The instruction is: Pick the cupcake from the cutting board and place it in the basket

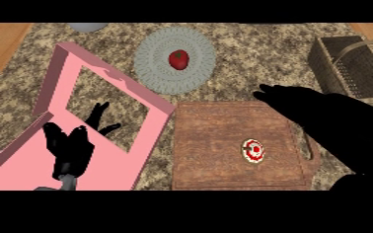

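Cupcake [253,150] on cutting board [211,143]; right robot hand [306,103] released; basket [342,66] cut off.

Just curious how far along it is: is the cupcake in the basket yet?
No, out. The cupcake sits on the cutting board; the basket stands apart.

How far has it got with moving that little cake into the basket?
Not yet; nothing looks done. The cupcake sits on the cutting board, untouched. The right hand hovers open above the board's far right corner, holding nothing. Left to do: grasp it and carry it to the basket at the right.
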`<state>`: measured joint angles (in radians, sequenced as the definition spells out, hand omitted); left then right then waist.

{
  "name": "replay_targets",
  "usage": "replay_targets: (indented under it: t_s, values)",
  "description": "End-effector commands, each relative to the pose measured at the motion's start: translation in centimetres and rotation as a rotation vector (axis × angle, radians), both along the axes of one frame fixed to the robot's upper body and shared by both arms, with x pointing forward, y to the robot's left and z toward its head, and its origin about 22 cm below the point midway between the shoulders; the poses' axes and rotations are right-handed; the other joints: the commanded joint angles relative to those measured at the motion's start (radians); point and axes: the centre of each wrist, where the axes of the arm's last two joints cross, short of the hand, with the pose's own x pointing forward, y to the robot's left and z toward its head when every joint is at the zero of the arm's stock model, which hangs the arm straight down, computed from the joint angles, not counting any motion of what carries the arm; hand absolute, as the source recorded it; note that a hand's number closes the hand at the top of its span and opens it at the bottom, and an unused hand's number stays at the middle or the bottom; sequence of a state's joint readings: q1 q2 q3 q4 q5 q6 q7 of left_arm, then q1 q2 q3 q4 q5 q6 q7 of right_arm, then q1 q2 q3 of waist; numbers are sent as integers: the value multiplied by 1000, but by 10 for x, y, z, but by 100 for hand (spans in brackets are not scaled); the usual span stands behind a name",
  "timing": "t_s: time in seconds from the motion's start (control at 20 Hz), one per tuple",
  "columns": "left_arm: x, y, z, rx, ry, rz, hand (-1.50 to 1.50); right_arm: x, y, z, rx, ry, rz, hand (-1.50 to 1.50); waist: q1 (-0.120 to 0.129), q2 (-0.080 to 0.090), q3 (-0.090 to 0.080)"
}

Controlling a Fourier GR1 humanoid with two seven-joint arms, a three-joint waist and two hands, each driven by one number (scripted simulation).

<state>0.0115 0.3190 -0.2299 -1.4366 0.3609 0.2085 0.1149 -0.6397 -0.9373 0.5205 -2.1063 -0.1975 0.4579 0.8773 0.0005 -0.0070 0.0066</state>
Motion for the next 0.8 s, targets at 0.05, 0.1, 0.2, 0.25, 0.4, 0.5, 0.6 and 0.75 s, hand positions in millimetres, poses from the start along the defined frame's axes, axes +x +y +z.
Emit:
replay_targets:
  t_s: [0.05, 0.1, 0.2, 0.25, 0.4, 0.5, 0.6, 0.75]
  values:
    - [-23, 22, -27, 127, 216, 13, 0, 2, 5, -26, -21, 13, -16, -150, 5, 11, -6]
    - [-23, 44, -23, 123, 222, 18, 0, 2, 11, -33, -26, 19, -22, -150, 12, 12, -6]
    - [-35, 30, -33, 129, 225, 23, 0, -5, 7, -42, -20, 24, -10, -150, 2, 8, -5]
    - [-32, 35, -30, 141, 231, 20, 0, -6, 3, -46, -15, 22, -15, -150, -3, 8, -5]
    - [-31, 31, -29, 127, 234, 30, 0, -1, 5, -50, -7, 15, -22, -150, 3, 8, -5]
    - [-33, 28, -19, 114, 221, 12, 0, 8, 8, -68, -1, -4, -32, -150, 18, 9, -4]
    - [-30, 27, -29, 119, 235, 26, 0, 6, 6, -67, -22, -4, -27, -150, 3, 9, -5]
    - [-26, 26, -18, 133, 219, 12, 0, 14, 5, -75, -3, -9, -33, -150, 8, 10, -5]
